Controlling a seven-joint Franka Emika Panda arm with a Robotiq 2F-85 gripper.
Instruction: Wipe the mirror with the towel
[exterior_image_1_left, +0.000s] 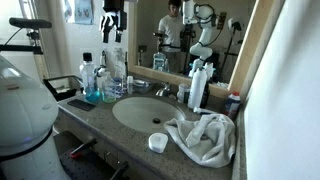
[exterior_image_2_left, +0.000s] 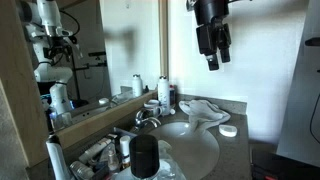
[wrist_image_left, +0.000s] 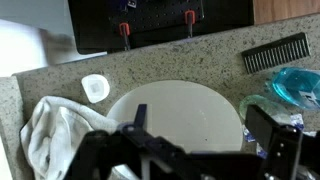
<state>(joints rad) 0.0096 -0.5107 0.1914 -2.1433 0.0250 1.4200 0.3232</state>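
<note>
The white towel (exterior_image_1_left: 203, 138) lies crumpled on the granite counter beside the sink. It also shows in the other exterior view (exterior_image_2_left: 205, 110) and at the lower left of the wrist view (wrist_image_left: 55, 135). The mirror (exterior_image_1_left: 190, 35) covers the wall behind the counter and shows in both exterior views (exterior_image_2_left: 100, 50). My gripper (exterior_image_2_left: 213, 50) hangs high above the sink, well clear of the towel, and is open and empty. It also shows in an exterior view (exterior_image_1_left: 113, 22). In the wrist view its fingers (wrist_image_left: 205, 130) frame the basin.
The oval sink (wrist_image_left: 180, 105) is set in the counter, with a faucet (exterior_image_1_left: 160, 90) behind it. A small white lid (wrist_image_left: 95, 88) lies near the towel. Bottles (exterior_image_1_left: 95, 78) and a white spray bottle (exterior_image_1_left: 197, 88) stand along the mirror. A blue bottle (exterior_image_2_left: 145, 155) stands on the counter.
</note>
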